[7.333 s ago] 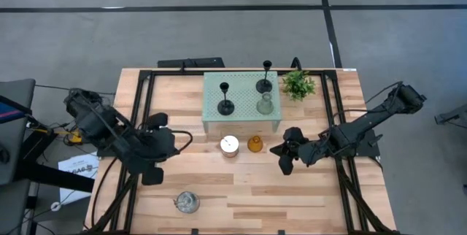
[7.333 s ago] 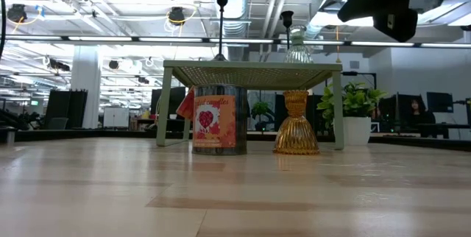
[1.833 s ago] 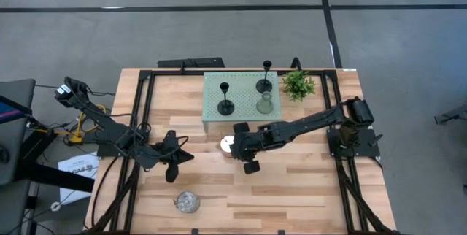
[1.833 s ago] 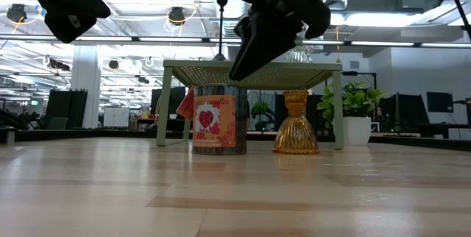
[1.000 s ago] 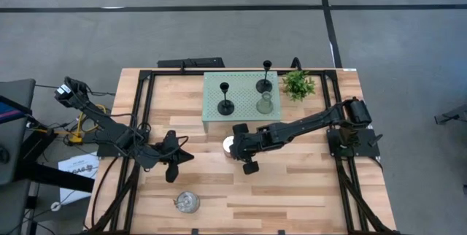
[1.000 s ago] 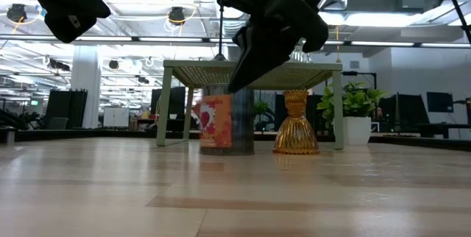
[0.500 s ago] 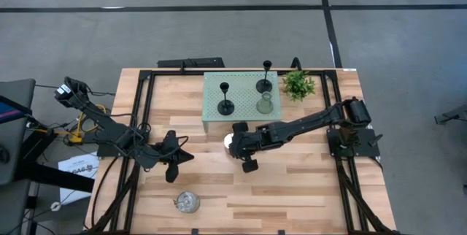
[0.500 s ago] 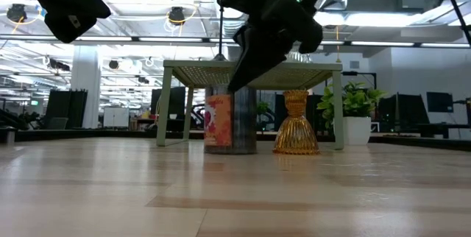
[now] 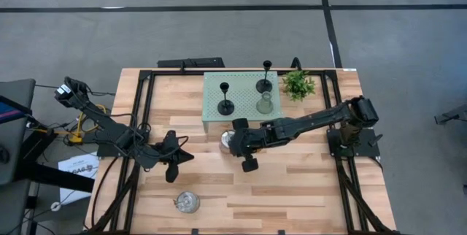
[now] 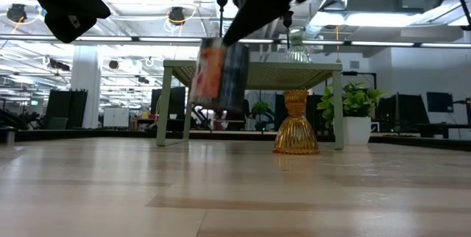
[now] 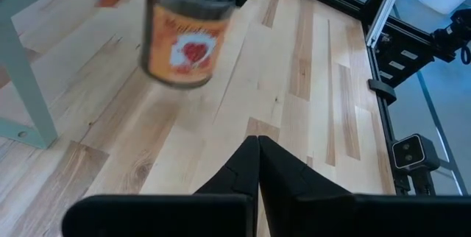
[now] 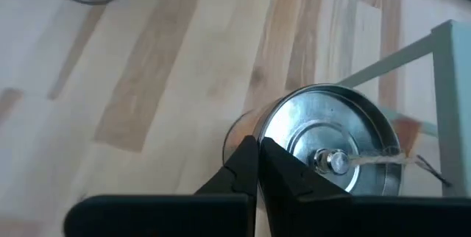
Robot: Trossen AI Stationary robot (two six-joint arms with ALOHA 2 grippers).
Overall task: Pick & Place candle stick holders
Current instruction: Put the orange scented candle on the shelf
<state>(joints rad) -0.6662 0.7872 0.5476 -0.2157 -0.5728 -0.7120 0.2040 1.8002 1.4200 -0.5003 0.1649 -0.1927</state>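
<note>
Right hand (image 9: pixel 232 141) holding silvery cup (image 10: pixel 218 74) w/ red label, lifted, tilted

Pale green perforated stand (image 9: pixel 241 122) at table's rear centre. On it: two slim black stemmed holders (image 9: pixel 225 106) (image 9: pixel 264 84), clear glass holder (image 9: pixel 265 104) at its right front.

Small green potted plant (image 9: pixel 298 84) just right of stand.

Amber glass holder (image 10: pixel 296 124) on wood under stand's front edge.

Silvery labelled candle tin (image 10: pixel 218 74) off table, at stand's front left, under right gripper (image 9: pixel 233 139).

Second round silvery cup (image 9: pixel 187 203) near front edge, left of centre, well apart.

Left gripper (image 9: pixel 179 160) between that cup and stand.
</note>
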